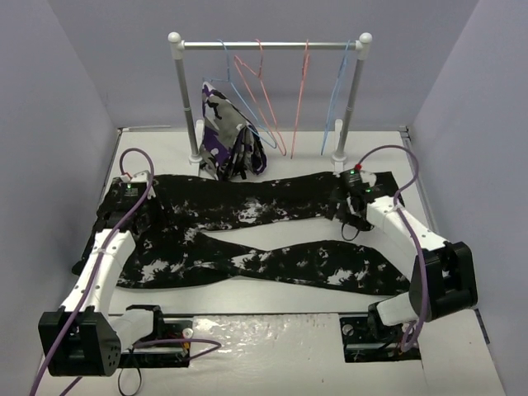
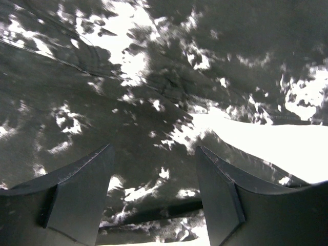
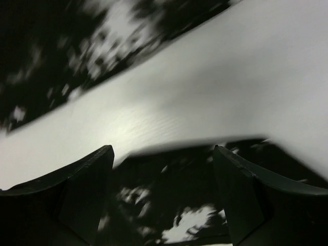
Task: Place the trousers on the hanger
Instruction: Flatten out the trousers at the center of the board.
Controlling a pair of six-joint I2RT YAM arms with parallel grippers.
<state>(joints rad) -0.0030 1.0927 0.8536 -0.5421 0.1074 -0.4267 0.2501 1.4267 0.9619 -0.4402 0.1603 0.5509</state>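
Left gripper [image 2: 152,148]: is hovering part open over the trousers [image 1: 247,214] near the waist end, gripping nothing.
Right gripper [image 3: 163,148]: is hanging spread apart at a leg's edge, seemingly empty, though the view is blurred.
Trousers: are lying flat across the table [image 1: 272,330].
Light-blue hanger [image 1: 337,87]: is hanging on the rail [image 1: 272,45] behind.

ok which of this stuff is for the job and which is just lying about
For the job: trousers, light-blue hangers (two, cannot tell which), rail.
Lying about: pink-red hangers, purple patterned garment.
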